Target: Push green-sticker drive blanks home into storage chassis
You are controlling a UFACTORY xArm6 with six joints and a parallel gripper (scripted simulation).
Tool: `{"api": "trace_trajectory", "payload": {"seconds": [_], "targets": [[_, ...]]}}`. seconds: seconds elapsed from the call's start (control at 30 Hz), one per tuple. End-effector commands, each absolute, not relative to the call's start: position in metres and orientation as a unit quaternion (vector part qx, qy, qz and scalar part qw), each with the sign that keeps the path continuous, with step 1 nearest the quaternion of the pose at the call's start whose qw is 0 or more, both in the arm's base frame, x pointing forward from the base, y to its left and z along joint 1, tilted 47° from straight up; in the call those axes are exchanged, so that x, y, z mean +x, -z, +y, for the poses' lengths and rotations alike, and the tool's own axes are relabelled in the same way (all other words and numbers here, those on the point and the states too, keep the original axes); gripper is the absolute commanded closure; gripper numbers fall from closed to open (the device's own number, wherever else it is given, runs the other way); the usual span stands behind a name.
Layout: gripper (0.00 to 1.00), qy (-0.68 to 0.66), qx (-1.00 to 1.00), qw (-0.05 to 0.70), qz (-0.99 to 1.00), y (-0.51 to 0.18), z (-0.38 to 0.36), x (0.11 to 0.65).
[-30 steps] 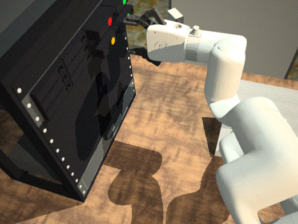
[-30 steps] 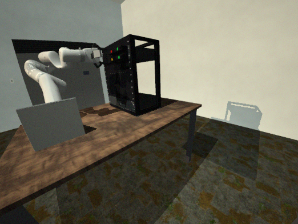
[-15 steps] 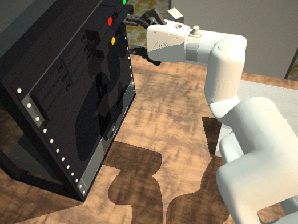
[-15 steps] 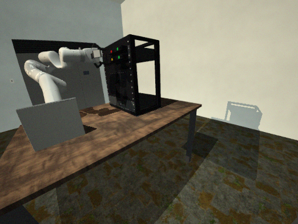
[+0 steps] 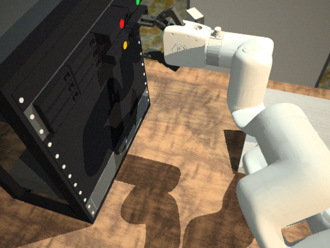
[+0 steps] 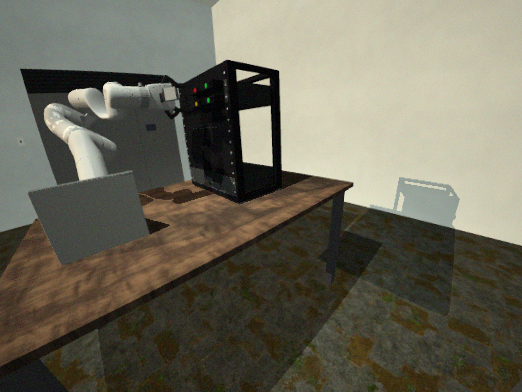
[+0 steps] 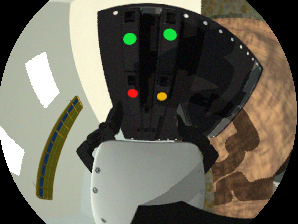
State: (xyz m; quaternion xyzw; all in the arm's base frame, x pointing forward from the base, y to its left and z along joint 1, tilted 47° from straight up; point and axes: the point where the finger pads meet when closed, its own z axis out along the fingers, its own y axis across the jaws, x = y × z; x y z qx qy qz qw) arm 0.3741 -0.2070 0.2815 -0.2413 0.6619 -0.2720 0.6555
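The black rack stands on the wooden table, its front facing my arm. Four drive blanks stand out near the top of the front. In the wrist view two carry green stickers, one a red sticker and one a yellow sticker. The top view shows the red sticker, the yellow sticker and one green sticker at the frame's top edge. My gripper is open and empty, close in front of the blanks at the red and yellow ones. I cannot tell if a finger touches a blank.
A grey box stands on the table by the arm's base. The table's edge runs close beside the rack. Blanks that are home sit in the upper front.
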Motion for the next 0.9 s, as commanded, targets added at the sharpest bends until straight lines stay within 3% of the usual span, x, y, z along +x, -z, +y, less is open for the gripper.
{"api": "trace_trajectory", "payload": {"seconds": [0.0,0.47,0.87], "targets": [[0.00,0.273,-0.242,0.656,0.661,-0.274,-0.216,0.374],[0.00,0.273,-0.242,0.656,0.661,-0.218,-0.268,0.373],[0.00,0.273,-0.242,0.656,0.661,-0.209,-0.276,0.373]]}}
